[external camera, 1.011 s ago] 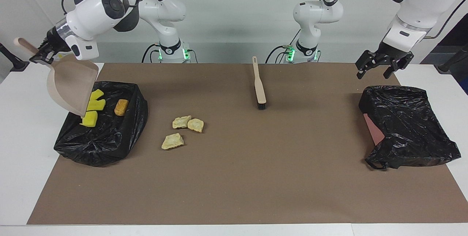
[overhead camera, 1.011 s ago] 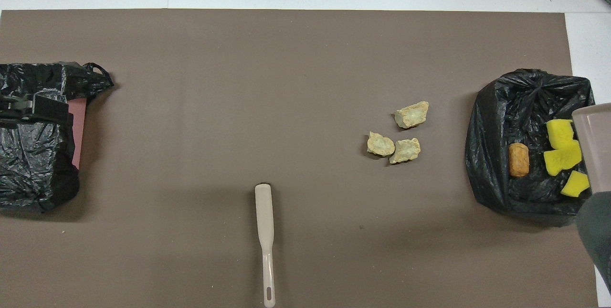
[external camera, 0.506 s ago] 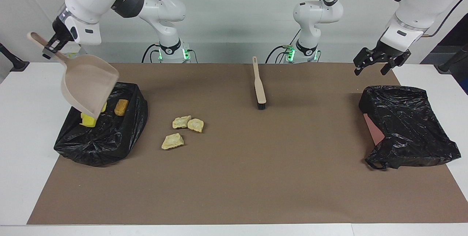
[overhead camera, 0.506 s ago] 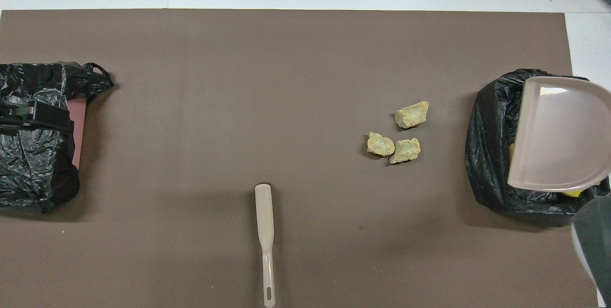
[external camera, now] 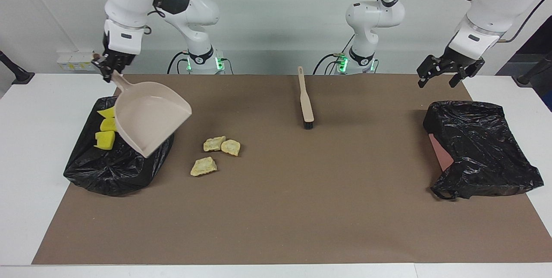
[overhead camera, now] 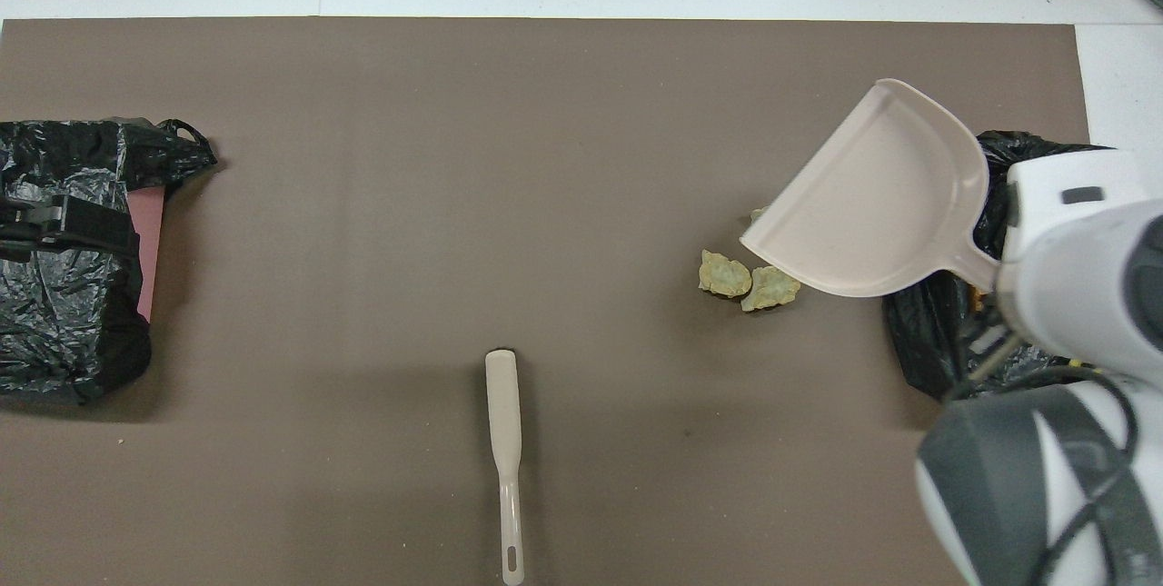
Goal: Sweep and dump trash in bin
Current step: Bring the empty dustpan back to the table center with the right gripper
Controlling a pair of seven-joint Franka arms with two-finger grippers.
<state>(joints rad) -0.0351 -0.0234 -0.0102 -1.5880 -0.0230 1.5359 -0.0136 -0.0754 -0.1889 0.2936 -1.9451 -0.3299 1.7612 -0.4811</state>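
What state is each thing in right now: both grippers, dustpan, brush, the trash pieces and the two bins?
Right gripper: shut on the dustpan handle.
Dustpan: empty, held tilted in the air.
Left gripper: open, empty, over the table by its bin.
Brush: lying flat, unheld.
Yellow pieces: inside the bin.
Tan pieces: loose on the mat.
Bin at the right arm's end: open, bag-lined.
Bin at the left arm's end: standing upright.

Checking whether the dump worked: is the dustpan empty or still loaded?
Empty: the dustpan shows a bare inside in both views, and yellow chunks lie in the black bin.
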